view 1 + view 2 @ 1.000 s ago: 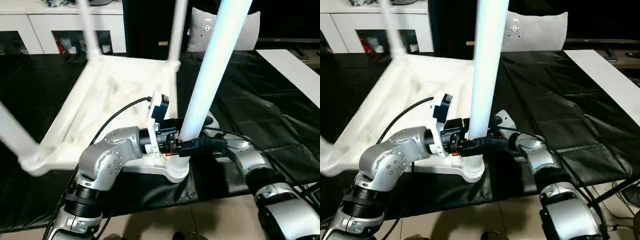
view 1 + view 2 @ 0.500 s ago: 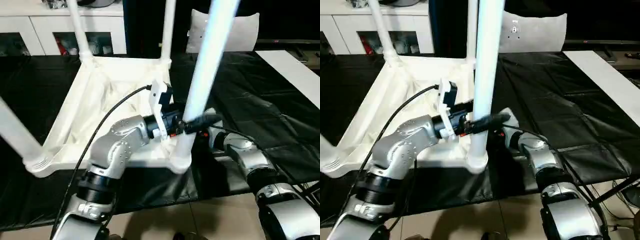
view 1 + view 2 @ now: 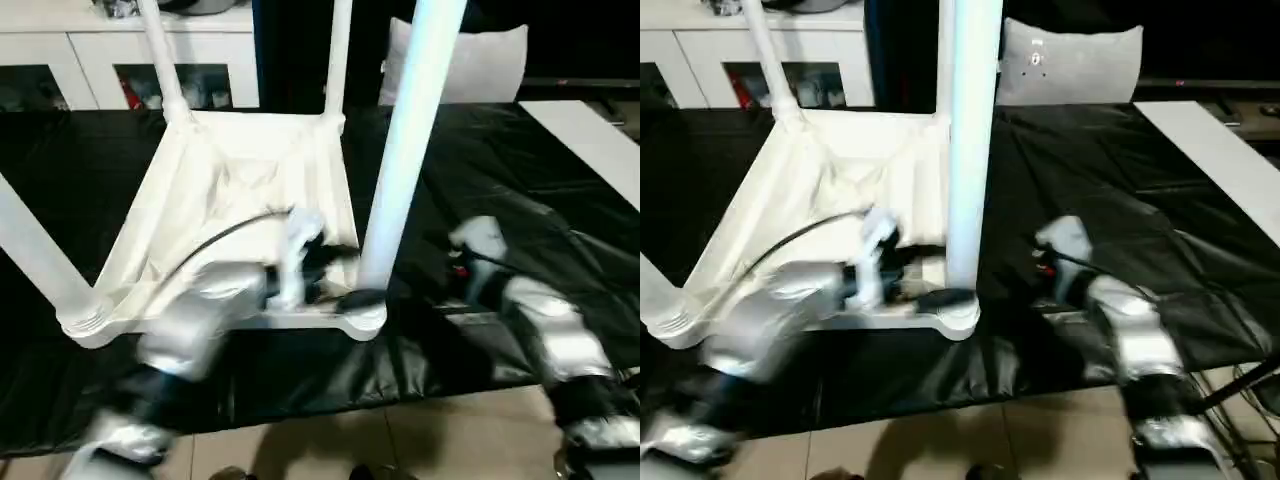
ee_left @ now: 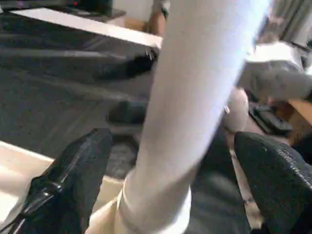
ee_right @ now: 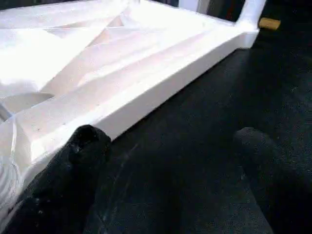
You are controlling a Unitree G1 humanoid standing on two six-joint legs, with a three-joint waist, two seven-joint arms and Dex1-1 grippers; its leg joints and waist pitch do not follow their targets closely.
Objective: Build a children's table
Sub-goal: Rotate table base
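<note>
The children's table (image 3: pixel 250 190) lies upside down on a black sheet (image 3: pixel 520 200), its ribbed underside facing up and its four legs standing up out of the rounded corner sockets. The nearest leg (image 3: pixel 405 150) rises from the socket (image 3: pixel 362 318) at the corner closest to the robot; two more legs (image 3: pixel 160 55) stand at the far corners and a fourth (image 3: pixel 35 255) at the near corner further out from the left hand. The left hand (image 4: pixel 170 161) is released, its two black fingers (image 4: pixel 80 165) spread wide to either side of the nearest leg, just above the socket, with clear gaps between the pads and the white tube, so nothing is grasped. In the head views this hand (image 3: pixel 330 285) sits over the table's near edge, beside the leg's base, its silver forearm (image 3: pixel 195 320) blurred. The right hand (image 5: pixel 170 180) is also released and holds nothing: its black fingers (image 5: pixel 83 161) stand wide apart over the black sheet, just beside the long white side rail of the tabletop (image 5: pixel 122 97), apart from it. In the head views the right arm (image 3: pixel 530 310) lies on the far side of the nearest leg from the left hand, over the sheet. Beyond both hands, past the table, stand white glass-door cabinets (image 3: pixel 100 70) and a white pillow (image 3: pixel 470 60); a pale tiled floor (image 3: pixel 400 445) shows at the sheet's near edge.
</note>
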